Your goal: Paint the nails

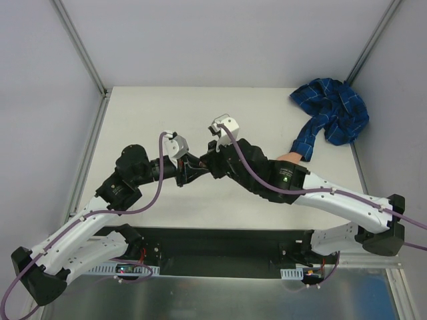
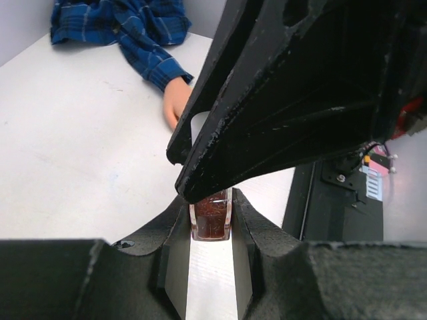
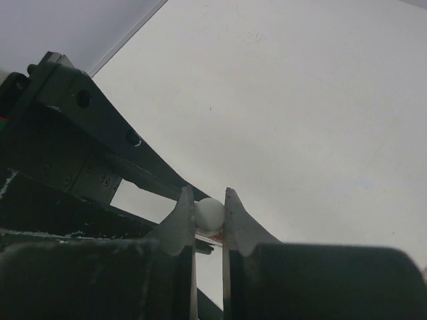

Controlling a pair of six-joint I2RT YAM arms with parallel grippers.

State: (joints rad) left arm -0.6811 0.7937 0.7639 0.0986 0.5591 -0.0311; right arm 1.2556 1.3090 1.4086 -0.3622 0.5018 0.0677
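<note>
My left gripper (image 2: 211, 208) is shut on a small glass bottle (image 2: 211, 219) of dark red polish, held high above the table. My right gripper (image 3: 209, 212) is shut on the bottle's white cap (image 3: 210, 215) from above. In the top view both grippers meet mid-table, left gripper (image 1: 195, 169) and right gripper (image 1: 209, 162). The flesh-coloured fake hand (image 2: 175, 100) with its blue plaid sleeve (image 2: 127, 27) lies beyond them. In the top view only a bit of the hand (image 1: 288, 158) shows beside my right arm. Its nails are hidden.
The sleeve cloth (image 1: 333, 113) is bunched in the far right corner of the white table (image 1: 153, 113). Grey walls and metal posts (image 1: 80, 47) close the table in. A black base plate (image 1: 220, 250) runs along the near edge.
</note>
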